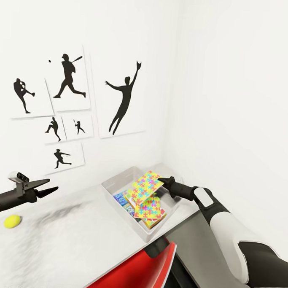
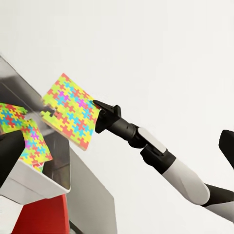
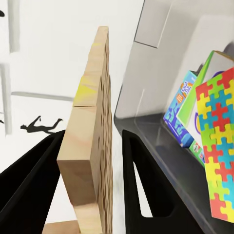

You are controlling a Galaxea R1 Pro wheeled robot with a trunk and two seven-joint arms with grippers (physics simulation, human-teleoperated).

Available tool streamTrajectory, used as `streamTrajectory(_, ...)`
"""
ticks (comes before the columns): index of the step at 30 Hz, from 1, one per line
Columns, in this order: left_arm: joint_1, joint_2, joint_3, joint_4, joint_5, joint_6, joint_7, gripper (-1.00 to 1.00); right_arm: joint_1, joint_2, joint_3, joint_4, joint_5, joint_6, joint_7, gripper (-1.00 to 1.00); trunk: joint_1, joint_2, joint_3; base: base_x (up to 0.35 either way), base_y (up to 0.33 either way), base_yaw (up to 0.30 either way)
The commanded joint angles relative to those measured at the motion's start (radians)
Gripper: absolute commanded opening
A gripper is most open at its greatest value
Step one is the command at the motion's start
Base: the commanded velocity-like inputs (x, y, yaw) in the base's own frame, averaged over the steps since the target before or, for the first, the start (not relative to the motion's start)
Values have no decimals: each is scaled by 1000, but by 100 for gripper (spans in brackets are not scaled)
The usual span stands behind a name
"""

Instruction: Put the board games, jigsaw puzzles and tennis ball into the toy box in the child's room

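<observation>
Head view: right gripper [image 1: 162,181] clamped on tilted jigsaw puzzle [image 1: 147,187] directly above toy box [image 1: 116,182]; left gripper [image 1: 46,187], jaws parted, near tennis ball [image 1: 12,221].

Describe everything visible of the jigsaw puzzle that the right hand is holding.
The held jigsaw puzzle is a thin flat rectangular board, its face covered in interlocking yellow, pink, blue and green pieces. In the right wrist view its edge looks like pale wood. The right hand is shut on one edge, holding it tilted above the toy box. Beneath it in the box lies the second puzzle; whether the two touch cannot be told.
</observation>
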Motion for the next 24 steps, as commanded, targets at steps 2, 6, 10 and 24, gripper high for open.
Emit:
streamTrajectory(2, -1, 0, -1, -4, 0, 10, -4, 100, -1, 0, -1, -1, 0, 5, 5, -100, 1, -2, -6, 0, 0, 69)
streamTrajectory(6, -1, 0, 0, -6, 0, 10, -4, 100, -1, 0, -1, -2, 0, 5, 7, -100, 1, -2, -12, 0, 0, 70)
streamTrajectory(10, -1, 0, 1, -7, 1, 11, -4, 100, -2, -1, -2, -3, 0, 5, 7, -100, 1, -2, -19, 0, 0, 71)
streamTrajectory(24, -1, 1, 6, -7, 1, 12, -4, 100, -2, -2, -2, -2, 0, 4, 7, -100, 1, -2, -42, 0, 0, 50)
